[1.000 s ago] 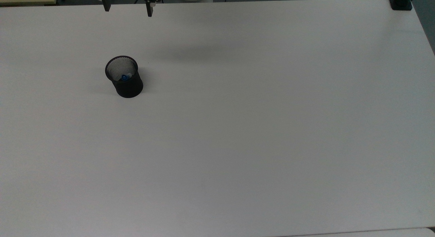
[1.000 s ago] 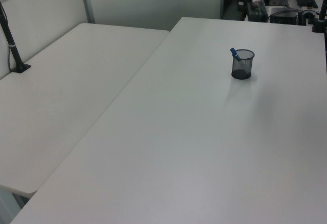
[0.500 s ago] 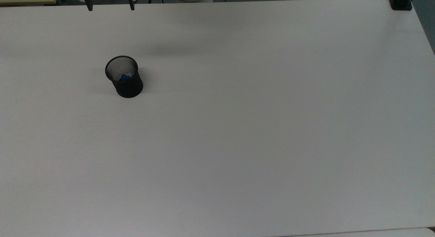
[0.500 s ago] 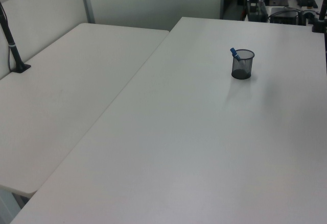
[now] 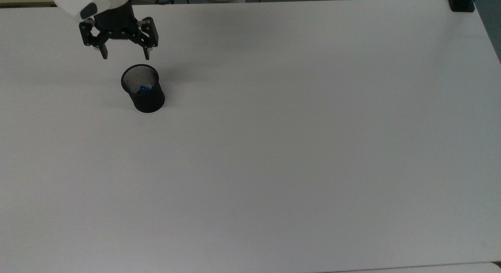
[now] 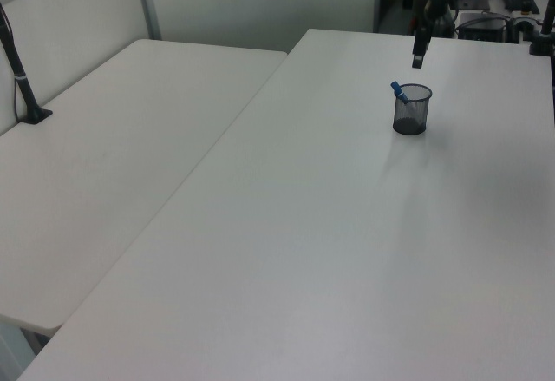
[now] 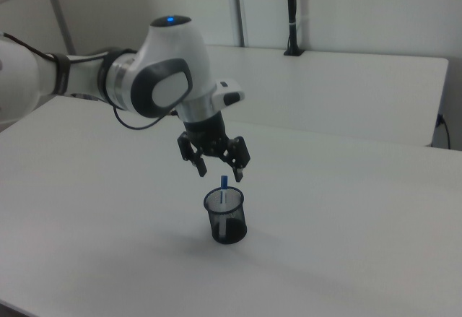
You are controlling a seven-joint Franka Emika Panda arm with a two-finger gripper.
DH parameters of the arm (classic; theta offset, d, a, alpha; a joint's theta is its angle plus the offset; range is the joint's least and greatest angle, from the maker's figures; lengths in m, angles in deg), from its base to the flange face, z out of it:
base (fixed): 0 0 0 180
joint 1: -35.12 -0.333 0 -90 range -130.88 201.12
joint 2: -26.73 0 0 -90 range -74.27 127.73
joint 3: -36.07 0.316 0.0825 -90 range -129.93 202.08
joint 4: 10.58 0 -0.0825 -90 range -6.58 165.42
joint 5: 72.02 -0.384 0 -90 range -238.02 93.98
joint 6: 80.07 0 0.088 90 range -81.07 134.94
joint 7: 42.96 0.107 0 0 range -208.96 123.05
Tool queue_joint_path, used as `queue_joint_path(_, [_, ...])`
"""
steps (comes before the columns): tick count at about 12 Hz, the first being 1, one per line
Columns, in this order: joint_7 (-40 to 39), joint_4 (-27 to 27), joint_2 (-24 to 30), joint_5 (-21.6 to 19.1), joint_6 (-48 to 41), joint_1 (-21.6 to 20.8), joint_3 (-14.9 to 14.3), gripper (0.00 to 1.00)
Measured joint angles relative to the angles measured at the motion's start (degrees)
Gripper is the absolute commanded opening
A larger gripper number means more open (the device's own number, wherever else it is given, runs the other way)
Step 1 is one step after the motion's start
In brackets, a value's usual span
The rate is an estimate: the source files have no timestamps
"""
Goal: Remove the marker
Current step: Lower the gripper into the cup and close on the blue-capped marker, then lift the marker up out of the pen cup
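1. While the marker (image 5: 143, 89) sits inside the cup (image 5: 145, 94), the gripper (image 5: 125, 55) hangs just above the cup's rim in the upper left of the top view, fingers spread wide and holding nothing.
2. Seen in the right view, the gripper (image 7: 219, 173) is at frame centre, directly over the marker's (image 7: 224, 187) blue tip, which pokes up past the rim of the cup (image 7: 225, 219); tip and fingers are apart.
3. Upper right in the left view, the marker (image 6: 399, 92) leans against the cup's (image 6: 411, 112) rim on the left view's left, blue end up, with the gripper (image 6: 420, 51) just above.
4. Standing upright, the cup rests on a white table (image 5: 297, 147).
5. White arm links (image 7: 144, 79) reach in from the right view's left edge.
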Motion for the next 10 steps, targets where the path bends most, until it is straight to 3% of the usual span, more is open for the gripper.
queue_joint_path(1, [0.0,0.9,-1.2,0.0,2.3,-0.1,0.1,0.63])
queue_joint_path(5, [0.0,1.1,-5.5,-1.9,9.0,-0.7,0.3,0.51])
queue_joint_path(9, [0.0,1.1,-5.9,-4.6,9.5,-1.5,0.6,0.09])
queue_joint_path(10, [0.0,1.1,-5.9,-4.6,9.5,-1.5,0.6,0.06])
